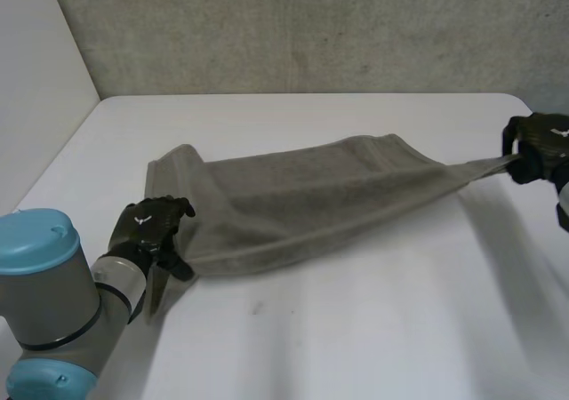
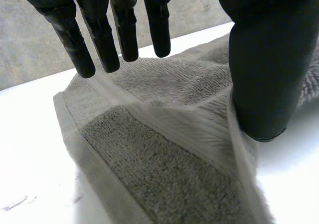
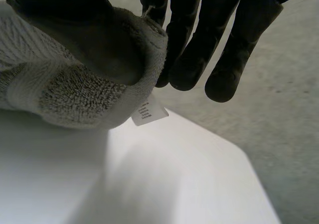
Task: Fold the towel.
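I see the grey towel [image 1: 311, 204] pulled long across the white table [image 1: 373, 329]; right hand [image 1: 538, 147] at the far right end, fingers [image 3: 194, 50] and thumb closed on that bunched corner, white label [image 3: 149, 112] hanging below; left hand [image 1: 151, 227] at the near left corner, fingers [image 2: 124, 30] straight and spread above the pile, thumb [image 2: 264, 59] pressing a raised edge.

The head camera looks down from behind, between the arms, over the white flat desk [image 1: 356, 329] toward the grey concrete wall [image 1: 311, 27]. Each wrist camera peers closely along its own palm, the black left hand [image 2: 259, 59] and the black right hand [image 3: 219, 40]. All three views share the grey terry towel [image 1: 311, 196].
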Robot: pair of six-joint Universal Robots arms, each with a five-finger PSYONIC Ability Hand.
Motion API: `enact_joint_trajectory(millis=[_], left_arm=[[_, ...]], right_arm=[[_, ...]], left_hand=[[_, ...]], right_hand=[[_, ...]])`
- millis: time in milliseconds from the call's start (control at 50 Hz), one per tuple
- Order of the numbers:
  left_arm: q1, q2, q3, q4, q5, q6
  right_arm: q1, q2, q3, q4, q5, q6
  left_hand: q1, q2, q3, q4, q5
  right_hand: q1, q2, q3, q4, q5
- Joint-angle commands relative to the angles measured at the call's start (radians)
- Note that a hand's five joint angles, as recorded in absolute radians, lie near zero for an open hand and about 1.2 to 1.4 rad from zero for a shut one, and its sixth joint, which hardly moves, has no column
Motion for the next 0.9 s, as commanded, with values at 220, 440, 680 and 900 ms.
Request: enact_joint_trajectory(millis=[220,440,680,900], left_arm=[[-0.045,-0.008,-0.004,-0.072,0.000,0.003],[-0.070,-0.022,0.012,-0.181,0.001,0.003],[-0.062,0.041,0.039,-0.296,-0.014,0.095],[-0.021,0.400,0.047,-0.430,-0.013,0.246]], right_arm=[[-0.045,-0.022,-0.010,-0.006,0.039,0.009],[-0.047,-0.022,-0.008,-0.007,0.037,0.007],[-0.047,-0.035,-0.034,0.013,0.028,-0.009],[-0.050,-0.251,0.004,0.295,-0.084,-0.235]], left_hand=[[0.132,0.135,0.134,0.135,0.142],[0.416,0.419,0.419,0.420,0.426],[0.948,0.951,0.951,0.951,0.958],[0.948,0.951,0.951,0.951,0.958]], right_hand=[[0.056,0.068,0.064,0.053,0.052],[0.056,0.068,0.064,0.053,0.052],[0.056,0.068,0.064,0.053,0.052],[0.056,0.068,0.064,0.053,0.052]])
